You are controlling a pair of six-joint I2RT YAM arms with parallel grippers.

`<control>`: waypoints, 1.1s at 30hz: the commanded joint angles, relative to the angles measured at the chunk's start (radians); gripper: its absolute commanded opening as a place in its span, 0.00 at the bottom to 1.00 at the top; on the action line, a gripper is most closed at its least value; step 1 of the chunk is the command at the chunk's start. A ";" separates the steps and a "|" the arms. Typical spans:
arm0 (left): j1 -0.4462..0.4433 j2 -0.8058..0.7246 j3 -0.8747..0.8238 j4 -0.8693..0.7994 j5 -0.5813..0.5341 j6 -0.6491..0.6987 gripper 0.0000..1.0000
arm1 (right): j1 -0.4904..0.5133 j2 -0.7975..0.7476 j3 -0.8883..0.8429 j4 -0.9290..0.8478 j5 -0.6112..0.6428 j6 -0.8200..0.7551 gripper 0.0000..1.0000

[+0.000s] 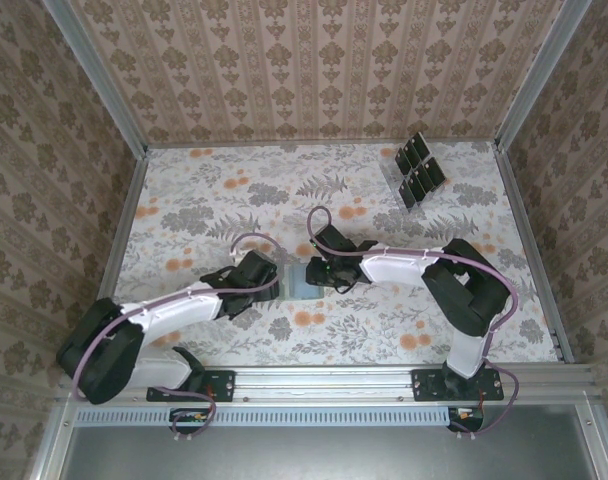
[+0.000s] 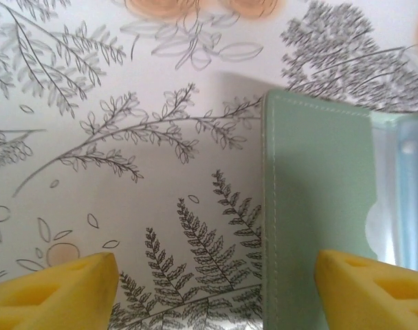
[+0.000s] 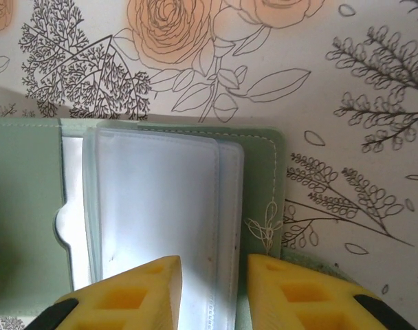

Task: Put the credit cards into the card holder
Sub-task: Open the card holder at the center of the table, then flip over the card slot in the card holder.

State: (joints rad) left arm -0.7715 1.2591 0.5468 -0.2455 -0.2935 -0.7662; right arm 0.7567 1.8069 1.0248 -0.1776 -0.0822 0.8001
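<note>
At the middle of the table [image 1: 234,200] the left gripper [image 2: 216,295] is seen with its jaws spread wide and nothing held. One finger is over the left flap of the card holder [image 2: 312,206], which is laid open and flat. Just to its right, the right gripper [image 3: 212,289] is set with narrow jaws about the clear inner sleeve [image 3: 161,199]; whether the sleeve is pinched cannot be told. Were that hold lost, the holder could be dragged or flipped shut, since nothing is clamped on the left. The credit cards [image 1: 419,168] are stood at the far right, well apart, so a slippery card could be dropped over the long carry.
</note>
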 commanded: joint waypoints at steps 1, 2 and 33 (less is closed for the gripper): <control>0.003 -0.068 0.045 -0.049 -0.026 0.070 0.80 | -0.006 -0.030 0.036 -0.069 0.017 -0.034 0.32; 0.004 -0.079 0.056 -0.054 -0.026 0.083 0.80 | -0.006 -0.044 0.037 -0.071 0.014 -0.033 0.32; 0.035 0.122 0.094 -0.114 -0.059 0.180 0.80 | 0.007 0.002 0.040 -0.008 -0.042 -0.001 0.36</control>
State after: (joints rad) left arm -0.7433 1.3647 0.6491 -0.3557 -0.3321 -0.5823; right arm 0.7574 1.7889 1.0485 -0.1997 -0.1116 0.7883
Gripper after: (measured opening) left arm 0.801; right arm 0.363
